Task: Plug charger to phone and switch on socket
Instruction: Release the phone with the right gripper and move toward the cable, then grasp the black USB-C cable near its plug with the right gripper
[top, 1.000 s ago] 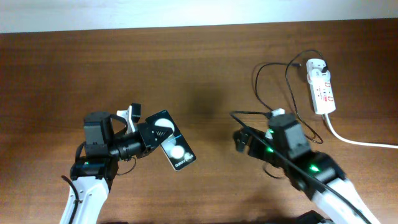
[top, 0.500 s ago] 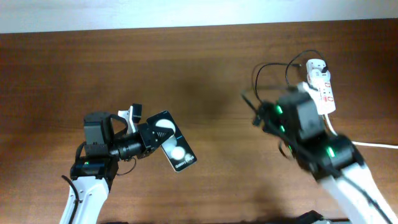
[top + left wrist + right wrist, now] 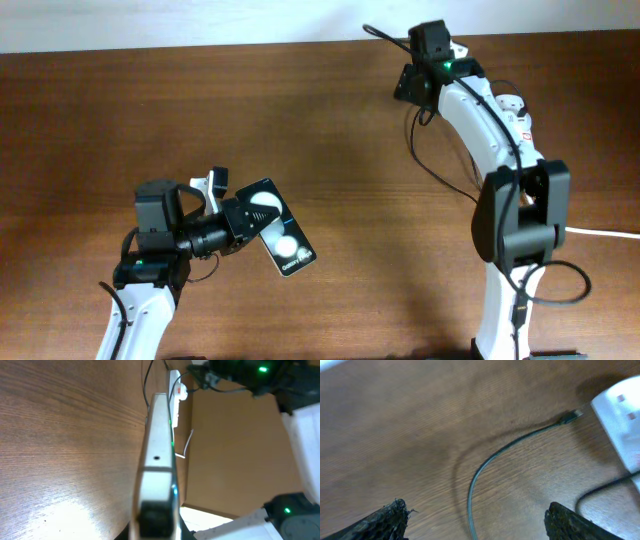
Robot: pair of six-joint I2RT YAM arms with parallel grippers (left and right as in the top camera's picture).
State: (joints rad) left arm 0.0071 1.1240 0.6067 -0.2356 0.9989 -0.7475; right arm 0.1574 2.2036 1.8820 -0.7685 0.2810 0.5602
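My left gripper point(image 3: 245, 218) is shut on the phone point(image 3: 280, 240), a black glossy slab with two white reflections, and holds it tilted above the table at the front left. The left wrist view shows the phone edge-on point(image 3: 157, 455). My right gripper point(image 3: 410, 80) is stretched to the far edge of the table, next to the white socket point(image 3: 524, 125), which the arm partly hides. In the right wrist view the fingers point(image 3: 475, 517) are wide open. The thin black charger cable point(image 3: 485, 467) runs between them, its tip beside the socket point(image 3: 622, 415). The cable point(image 3: 413, 145) loops beside the arm.
The socket's thick white cord point(image 3: 600, 232) runs off to the right edge. A pale wall strip point(image 3: 200, 20) borders the far side of the brown table point(image 3: 150, 110). The right arm's upright link point(image 3: 515, 215) stands at the right front.
My right arm has swung from the front middle of the table to the far edge beside the socket. The left arm and the phone have not moved.
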